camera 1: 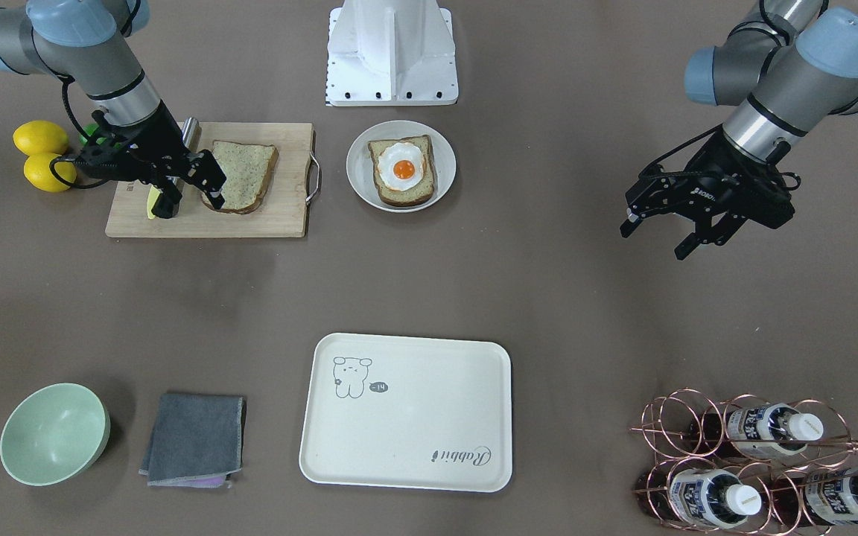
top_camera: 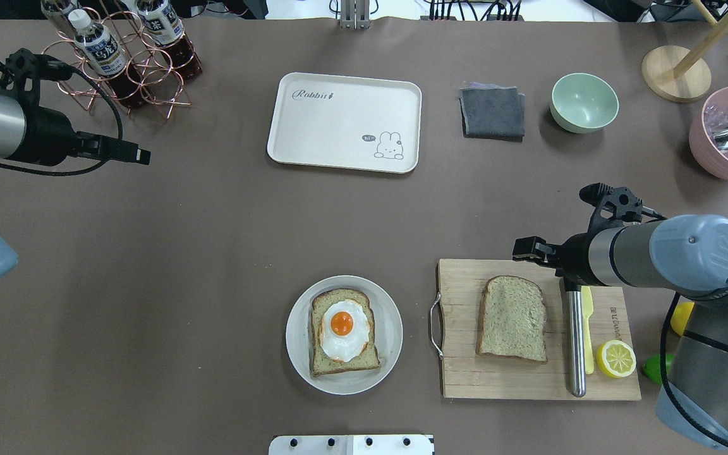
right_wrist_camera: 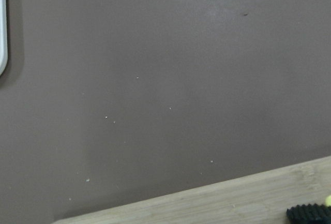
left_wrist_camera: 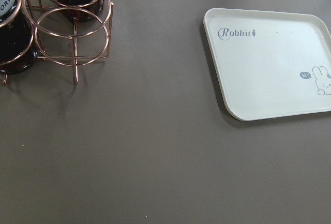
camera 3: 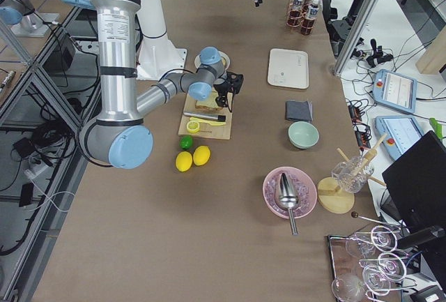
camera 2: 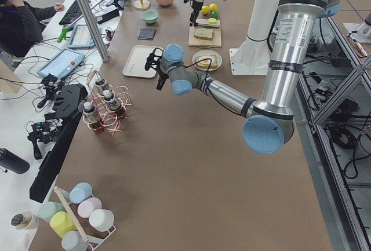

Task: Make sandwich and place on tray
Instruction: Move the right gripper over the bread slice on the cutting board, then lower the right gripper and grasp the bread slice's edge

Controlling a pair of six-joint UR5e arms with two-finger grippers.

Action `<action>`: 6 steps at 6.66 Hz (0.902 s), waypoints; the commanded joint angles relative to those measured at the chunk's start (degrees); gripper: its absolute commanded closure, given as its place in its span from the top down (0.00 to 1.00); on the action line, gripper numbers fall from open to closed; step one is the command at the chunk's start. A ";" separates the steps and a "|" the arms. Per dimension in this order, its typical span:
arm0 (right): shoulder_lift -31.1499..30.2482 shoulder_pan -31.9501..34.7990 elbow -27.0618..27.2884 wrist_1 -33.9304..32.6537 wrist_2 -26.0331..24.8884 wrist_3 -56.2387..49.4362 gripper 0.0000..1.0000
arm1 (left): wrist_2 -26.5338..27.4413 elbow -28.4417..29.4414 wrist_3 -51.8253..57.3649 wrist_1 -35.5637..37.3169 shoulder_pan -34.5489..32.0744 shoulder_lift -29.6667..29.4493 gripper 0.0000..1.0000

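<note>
Brown tabletop (camera 1: 548,298) kept the sandwich in parts: plain slice (camera 1: 246,175) on the cutting board (camera 1: 265,219), egg-topped slice (camera 1: 402,171) on the plate (camera 1: 355,167), tray (camera 1: 414,417) far off. My right gripper (camera 1: 189,199) hung spread and empty beside the plain slice. The left gripper (camera 1: 655,240) was spread too. I judged a square, level pinch across the crust best.

Not stacked yet. One speckled brown-crusted slice (top_camera: 343,360) lies flat on a white plate (top_camera: 389,354), midway along the robot-side edge of the desk (top_camera: 212,221), with the fried egg (top_camera: 342,328) on it, yolk up. The second slice (top_camera: 512,318) lies bare on a wooden board (top_camera: 465,379) further right along that edge. The cream tray (top_camera: 332,126) sits flat near the far edge, well apart from both.
</note>
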 commanded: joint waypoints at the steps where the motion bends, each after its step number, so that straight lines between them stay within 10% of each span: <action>1: -3.87 -2.07 0.07 3.63 -1.95 0.48 0.83 | 1.09 0.07 0.21 -0.09 0.58 -0.03 0.98; 6: -3.80 -6.29 0.07 3.74 -5.56 2.33 0.67 | 1.54 -0.11 0.21 -0.09 1.47 -0.12 0.98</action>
